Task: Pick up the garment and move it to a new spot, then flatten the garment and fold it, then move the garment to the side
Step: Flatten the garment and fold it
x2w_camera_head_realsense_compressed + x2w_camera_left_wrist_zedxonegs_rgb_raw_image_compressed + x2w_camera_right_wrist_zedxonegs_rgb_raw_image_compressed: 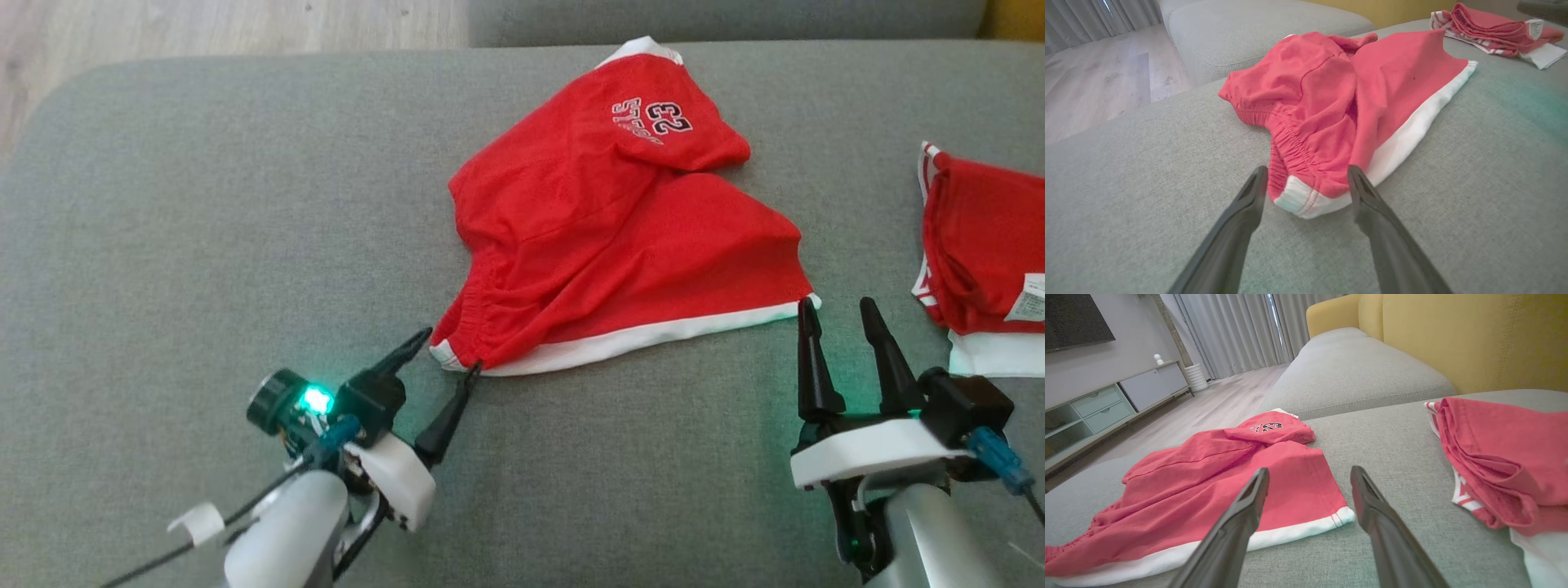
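Soft, even daylight through the curtains (1237,330) casts only faint shadows, a green glow tints the grey cushion (1531,102), and both wrist views bend and soften towards their edges.

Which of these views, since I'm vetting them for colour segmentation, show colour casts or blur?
Head view: sharp; a green lamp glares beside the left gripper. Left wrist view: the crumpled red mesh shorts look washed pink, a teal cast tints the grey fabric sofa cushion at right, its fingers soft. Right wrist view: same pink fade, right gripper blurred up close.
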Robot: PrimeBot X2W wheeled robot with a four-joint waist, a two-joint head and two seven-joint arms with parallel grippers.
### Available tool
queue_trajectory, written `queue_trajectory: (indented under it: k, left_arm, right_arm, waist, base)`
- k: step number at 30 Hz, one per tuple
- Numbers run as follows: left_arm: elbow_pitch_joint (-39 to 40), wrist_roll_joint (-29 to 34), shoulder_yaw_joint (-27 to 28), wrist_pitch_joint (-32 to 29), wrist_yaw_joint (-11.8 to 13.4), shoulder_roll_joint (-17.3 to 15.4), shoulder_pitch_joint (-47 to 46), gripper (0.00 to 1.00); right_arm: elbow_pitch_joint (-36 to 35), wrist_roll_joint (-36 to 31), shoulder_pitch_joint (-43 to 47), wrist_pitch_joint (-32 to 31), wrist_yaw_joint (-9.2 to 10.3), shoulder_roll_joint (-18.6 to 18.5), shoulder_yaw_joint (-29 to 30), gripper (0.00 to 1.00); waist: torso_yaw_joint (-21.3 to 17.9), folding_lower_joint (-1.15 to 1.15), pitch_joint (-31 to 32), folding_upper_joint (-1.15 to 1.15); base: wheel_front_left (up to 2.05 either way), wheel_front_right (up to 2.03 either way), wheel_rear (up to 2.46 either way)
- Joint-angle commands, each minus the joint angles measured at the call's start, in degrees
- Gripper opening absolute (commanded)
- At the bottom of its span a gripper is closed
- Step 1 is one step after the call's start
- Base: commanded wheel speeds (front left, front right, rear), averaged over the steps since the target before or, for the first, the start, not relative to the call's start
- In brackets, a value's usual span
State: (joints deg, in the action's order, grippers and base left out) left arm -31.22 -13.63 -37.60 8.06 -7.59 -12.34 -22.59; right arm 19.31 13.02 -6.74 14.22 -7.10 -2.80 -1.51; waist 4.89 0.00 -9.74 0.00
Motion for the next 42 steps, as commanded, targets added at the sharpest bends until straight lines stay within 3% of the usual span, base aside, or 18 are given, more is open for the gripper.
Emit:
queue_trajectory:
  k: [1,25,27,30,36,42]
  left_arm:
    - [0.7,0.1,1.1,0.1,0.1,-1.9,-3.2,1.0]
    - [-1.6,-6.4,-14.8,-1.5,0.1,-9.4,-12.1,0.99]
    - [-1.5,-7.1,-15.6,-1.5,0.1,-9.8,-12.6,0.47]
    - [-1.6,-7.8,-16.4,-1.1,0.1,-10.1,-13.0,0.0]
    - [-1.8,-8.7,-17.3,-0.6,0.1,-10.2,-13.6,0.0]
    - [-1.3,-11.9,-14.4,1.9,1.3,-9.3,-13.3,0.0]
  right_arm:
    - [-1.3,-0.5,-1.7,0.7,-0.39,-0.1,-1.4,1.0]
    - [0.1,-0.1,-3.4,0.8,-0.39,-0.1,-0.9,1.0]
    - [0.3,-0.1,-3.6,0.8,-0.39,-0.1,-0.9,1.0]
    - [0.6,-0.2,-3.7,0.8,-0.39,-0.1,-0.8,1.0]
    - [1.3,-0.6,-3.7,0.6,-0.39,-0.1,-0.2,1.0]
    - [3.6,-1.7,-4.9,-2.5,-0.39,-0.1,1.7,1.0]
  waist:
    - [-0.3,0.0,-0.5,0.0]
    - [-1.0,0.0,-1.5,0.0]
    - [-1.1,0.0,-1.5,0.0]
    - [-1.1,0.0,-1.5,0.0]
    - [-1.1,0.0,-1.6,0.0]
    - [-0.8,0.0,-1.6,0.0]
  base:
    - [0.0,0.0,0.0]
    - [0.0,0.0,0.0]
    - [0.0,0.0,0.0]
    - [0.0,0.0,0.0]
    - [0.0,0.0,0.0]
    - [0.0,0.0,0.0]
